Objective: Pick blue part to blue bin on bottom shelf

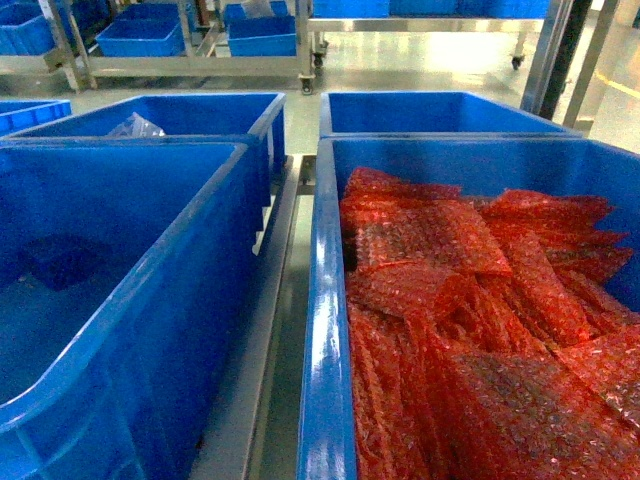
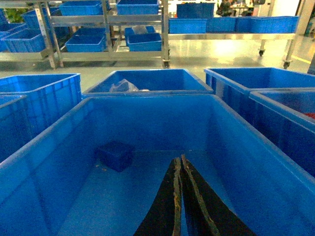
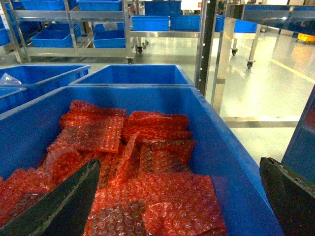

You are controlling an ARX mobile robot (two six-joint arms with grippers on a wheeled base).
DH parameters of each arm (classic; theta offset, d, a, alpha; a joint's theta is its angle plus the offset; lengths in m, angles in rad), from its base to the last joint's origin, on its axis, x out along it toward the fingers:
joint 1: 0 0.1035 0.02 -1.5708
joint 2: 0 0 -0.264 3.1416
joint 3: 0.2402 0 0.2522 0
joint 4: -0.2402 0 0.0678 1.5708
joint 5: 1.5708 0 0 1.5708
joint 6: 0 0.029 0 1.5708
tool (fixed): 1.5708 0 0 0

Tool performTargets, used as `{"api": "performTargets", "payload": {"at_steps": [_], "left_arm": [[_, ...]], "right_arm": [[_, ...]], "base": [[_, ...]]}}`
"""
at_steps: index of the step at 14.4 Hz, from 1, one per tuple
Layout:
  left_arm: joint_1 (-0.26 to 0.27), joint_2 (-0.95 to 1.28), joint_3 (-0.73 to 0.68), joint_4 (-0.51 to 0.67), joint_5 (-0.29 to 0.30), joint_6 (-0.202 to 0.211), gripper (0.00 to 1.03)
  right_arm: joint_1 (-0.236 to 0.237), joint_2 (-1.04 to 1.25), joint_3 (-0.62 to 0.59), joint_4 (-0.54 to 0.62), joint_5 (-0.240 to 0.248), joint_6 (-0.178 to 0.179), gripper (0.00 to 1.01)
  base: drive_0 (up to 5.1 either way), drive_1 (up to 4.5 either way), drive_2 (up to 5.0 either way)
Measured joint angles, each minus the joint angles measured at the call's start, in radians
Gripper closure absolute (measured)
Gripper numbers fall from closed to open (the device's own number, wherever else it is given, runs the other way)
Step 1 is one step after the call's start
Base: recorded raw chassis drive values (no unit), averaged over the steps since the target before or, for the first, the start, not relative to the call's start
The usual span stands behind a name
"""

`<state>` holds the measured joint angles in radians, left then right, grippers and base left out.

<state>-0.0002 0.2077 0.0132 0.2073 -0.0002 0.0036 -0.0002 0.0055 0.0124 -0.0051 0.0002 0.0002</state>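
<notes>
Above the left bin [image 2: 59,147], the left gripper [image 2: 181,164] hangs clenched on nothing; descending like that, it would shove the blue part [image 2: 114,155] away, while the right gripper [image 3: 179,196] gapes over red bubble-wrap bags [image 3: 147,147].

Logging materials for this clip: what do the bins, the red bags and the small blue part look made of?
Blue bin: moulded plastic by the look, smooth walls with a light sheen. Red bags: bubble wrap film, translucent, bubble texture visible. Blue part: looks like matte plastic, boxy; too blurred to be sure.
</notes>
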Motion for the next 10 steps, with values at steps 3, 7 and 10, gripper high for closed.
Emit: {"api": "performTargets", "payload": {"at_steps": [3,7,10], "left_arm": [[0.000,-0.031,0.000,-0.029,0.000,0.000,1.01],[0.000,-0.087,0.002,-0.109,0.000,0.000,1.01],[0.000,-0.183,0.001,-0.222,-0.002,0.000,1.01]], "right_arm": [[0.000,0.000,0.000,0.000,0.000,0.000,0.03],[0.000,0.000,0.000,0.000,0.000,0.000,0.03],[0.000,0.000,0.000,-0.001,0.000,0.000,0.03]], "base": [[0.0,0.00,0.0],[0.0,0.00,0.0],[0.0,0.00,0.0]]}}
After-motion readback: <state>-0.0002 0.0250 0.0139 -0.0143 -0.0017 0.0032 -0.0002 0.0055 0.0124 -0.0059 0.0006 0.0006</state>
